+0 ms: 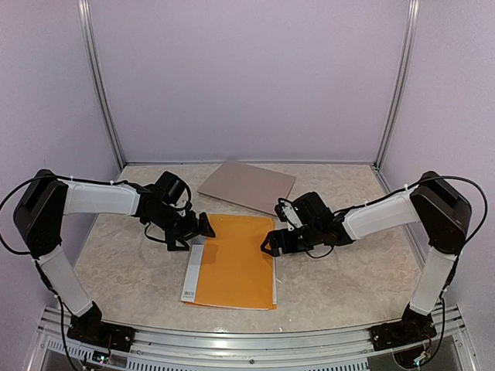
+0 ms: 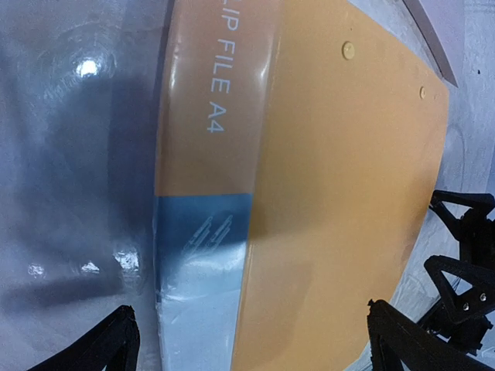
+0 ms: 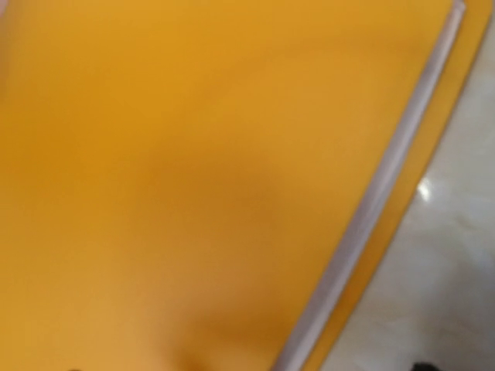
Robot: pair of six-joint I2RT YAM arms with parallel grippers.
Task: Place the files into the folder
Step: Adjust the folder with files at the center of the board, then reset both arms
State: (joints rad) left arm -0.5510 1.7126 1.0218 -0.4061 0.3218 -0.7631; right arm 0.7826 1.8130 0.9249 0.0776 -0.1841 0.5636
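Left gripper (image 1: 193,234) hanging low over the far-left corner of the folder (image 1: 236,263), fingers (image 2: 108,348) spreading wide and pinching nothing; whether they are touching the cover, cannot tell.

Right gripper (image 1: 271,243) sitting at the folder's right edge, near its far end; jaws standing apart, as the left wrist view is showing, nothing caught between them.

Folder lying flat and closed on the marbled table (image 1: 131,255), between the two arms; pale spine strip (image 1: 192,272) running along its left side, with lettering ending "FILE A4" showing on it in the left wrist view.

Right wrist view filling with blurred orange cover; a thin pale edge (image 3: 371,201) crossing it diagonally.

Grey-brown clipboard (image 1: 247,185) resting just beyond the folder, toward the back wall.
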